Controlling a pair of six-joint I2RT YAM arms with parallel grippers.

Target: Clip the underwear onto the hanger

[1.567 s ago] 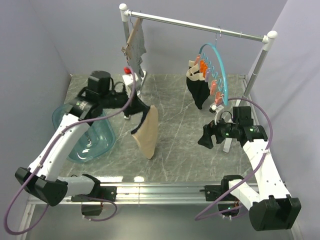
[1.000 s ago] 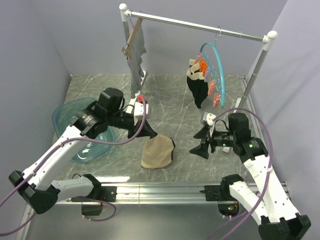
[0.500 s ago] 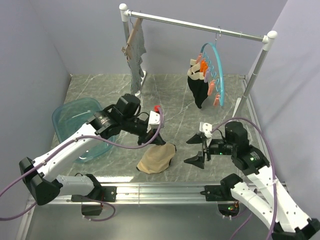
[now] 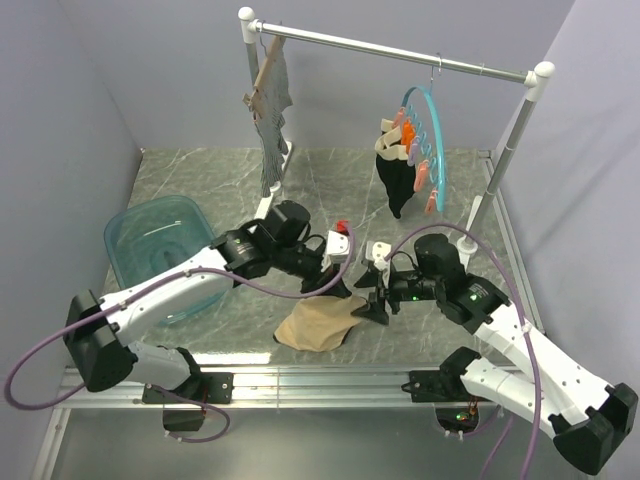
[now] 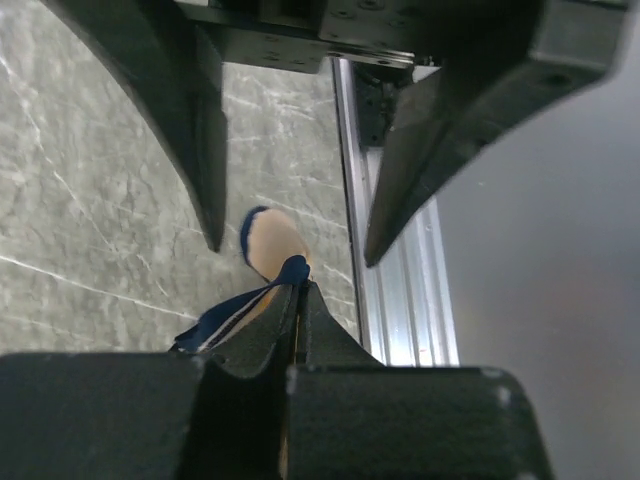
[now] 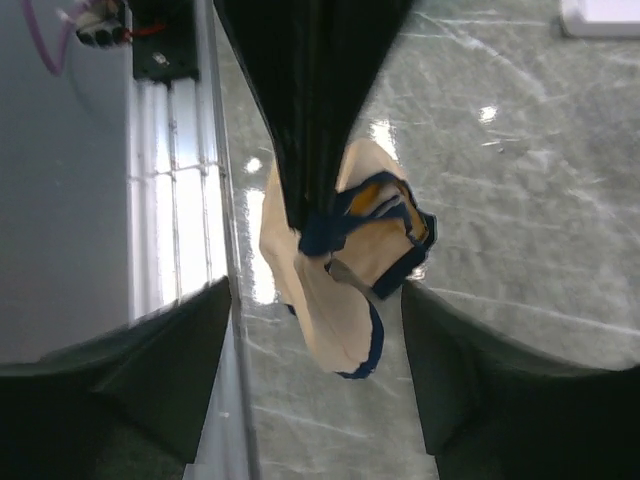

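Observation:
The tan underwear [image 4: 318, 326] with dark blue trim hangs from my left gripper [image 4: 347, 287], its lower part resting on the table near the front edge. The left gripper is shut on the trim, as the left wrist view [image 5: 297, 288] shows, with the underwear [image 5: 268, 243] below it. My right gripper [image 4: 371, 297] is open right beside it, its jaws either side of the fabric. In the right wrist view the underwear [image 6: 345, 300] hangs between my open right gripper [image 6: 315, 292]. The teal hanger [image 4: 437, 130] with coloured clips hangs on the rail at the back.
Black underwear [image 4: 396, 186] is clipped to the teal hanger. A grey striped garment [image 4: 270, 115] hangs on a wooden hanger at the rail's left end. A teal basin [image 4: 150, 250] sits at the left. The metal front rail [image 5: 395, 300] runs just beyond the underwear.
My left arm has carried the underwear right and down toward the table's front. My right arm has swung left and brought its open jaws around the fabric.

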